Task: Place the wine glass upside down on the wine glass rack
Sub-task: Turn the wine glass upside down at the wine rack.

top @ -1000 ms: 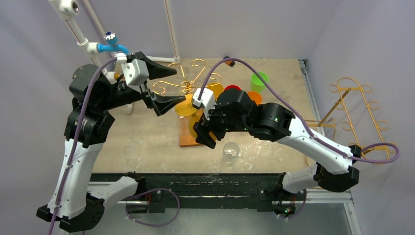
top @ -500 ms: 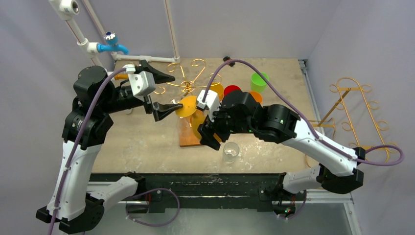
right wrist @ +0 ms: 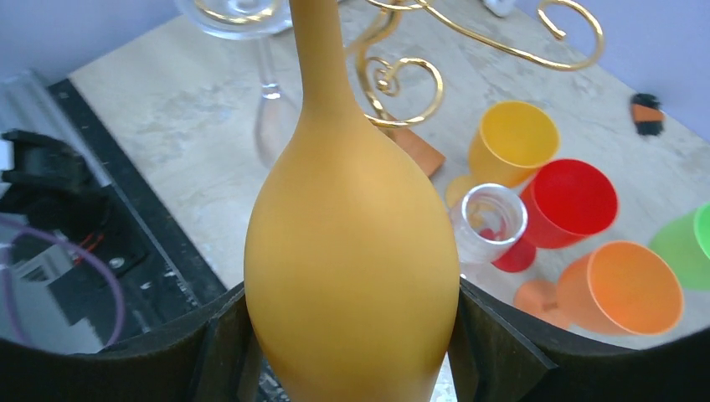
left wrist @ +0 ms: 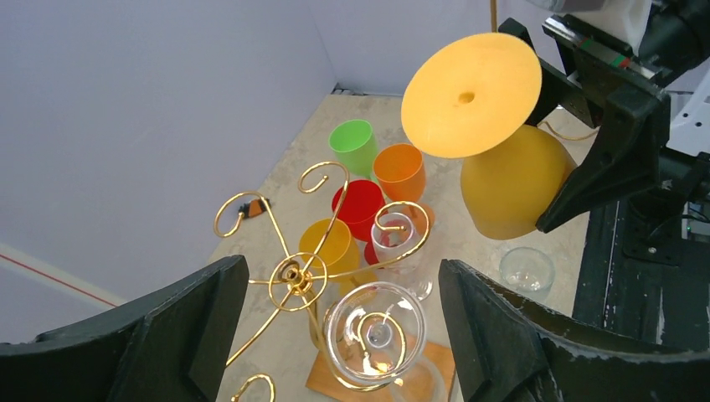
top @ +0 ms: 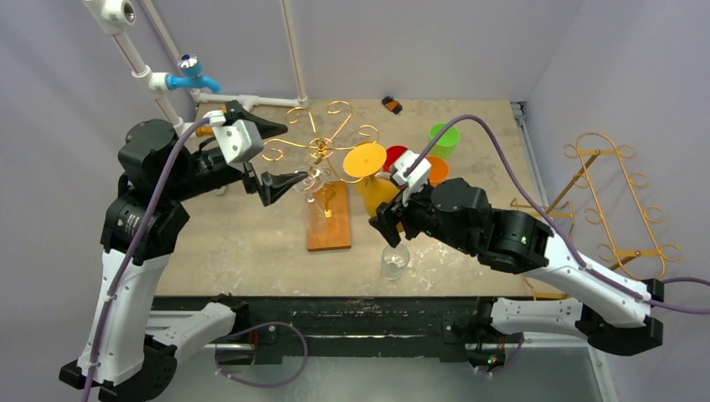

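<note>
The gold wire wine glass rack (top: 322,149) stands on a wooden base. A clear wine glass (top: 313,178) hangs upside down on one of its arms; it also shows in the left wrist view (left wrist: 374,331). My left gripper (top: 295,152) is open and empty, its jaws short of the clear glass (left wrist: 343,280). My right gripper (top: 383,211) is shut on the bowl of a yellow wine glass (top: 375,191), held upside down with its foot (top: 365,158) up, to the right of the rack. In the right wrist view the bowl (right wrist: 352,243) fills the gripper (right wrist: 352,343).
Green (top: 444,138), red (top: 396,153), orange (top: 435,167) and yellow (right wrist: 512,142) cups stand to the right of the rack. A clear tumbler (top: 395,258) sits near the front edge. The wooden base (top: 328,224) lies mid-table. A second gold rack (top: 611,193) stands at the right edge.
My right gripper has carried the yellow glass to the right, away from the rack and the left gripper's fingers. The clear glass on the rack is now uncovered. The left gripper has barely moved.
</note>
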